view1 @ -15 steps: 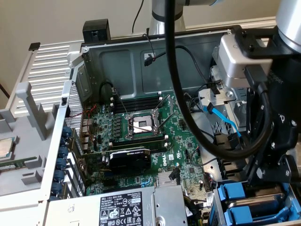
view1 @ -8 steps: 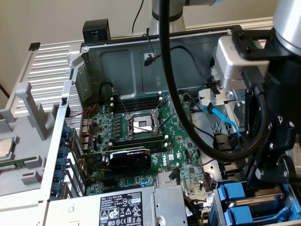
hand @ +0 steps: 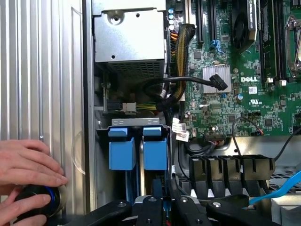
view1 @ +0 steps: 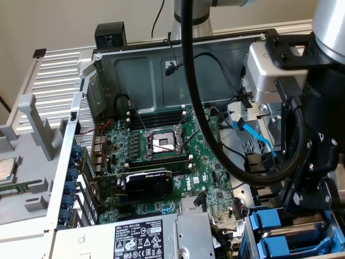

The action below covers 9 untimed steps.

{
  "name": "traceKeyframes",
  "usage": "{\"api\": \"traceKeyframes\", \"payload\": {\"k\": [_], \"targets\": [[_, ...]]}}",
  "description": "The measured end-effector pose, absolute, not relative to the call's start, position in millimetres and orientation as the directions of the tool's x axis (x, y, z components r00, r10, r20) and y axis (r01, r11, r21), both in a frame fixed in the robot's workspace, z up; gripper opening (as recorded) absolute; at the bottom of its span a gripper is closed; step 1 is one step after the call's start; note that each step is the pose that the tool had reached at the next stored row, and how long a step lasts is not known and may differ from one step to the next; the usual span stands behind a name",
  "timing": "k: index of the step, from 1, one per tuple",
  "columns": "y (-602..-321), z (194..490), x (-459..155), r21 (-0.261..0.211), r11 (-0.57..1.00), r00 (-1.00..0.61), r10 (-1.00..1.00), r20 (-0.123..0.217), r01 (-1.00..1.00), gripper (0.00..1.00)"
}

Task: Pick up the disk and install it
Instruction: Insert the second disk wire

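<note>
Pale wall backs an opened computer case [view1: 161, 70] whose green motherboard [view1: 161, 162] lies bare, a power supply [hand: 129, 40] boxed at one end. Beside it, a metal drive cage [hand: 136, 123] holds two blue-fronted carriers side by side. The gripper [hand: 160, 200] hangs right over the cage, its jaws nearly together around the blue rail of the disk [hand: 155, 153], which stands on edge, long axis running down into the bay. A person's hand [hand: 28, 165] rests on a black knob [hand: 40, 200] by the case.
</note>
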State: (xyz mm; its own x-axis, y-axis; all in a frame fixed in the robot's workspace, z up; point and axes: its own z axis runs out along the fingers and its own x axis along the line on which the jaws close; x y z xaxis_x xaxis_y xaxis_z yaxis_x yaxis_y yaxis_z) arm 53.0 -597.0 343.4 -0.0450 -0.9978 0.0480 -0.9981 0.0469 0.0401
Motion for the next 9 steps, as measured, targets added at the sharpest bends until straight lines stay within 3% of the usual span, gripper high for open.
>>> {"api": "traceKeyframes", "payload": {"k": [9], "targets": [[-596.9,343.0,52.0,0.037,0.047,-0.045,-0.998,0.048,-0.998,0.16]]}}
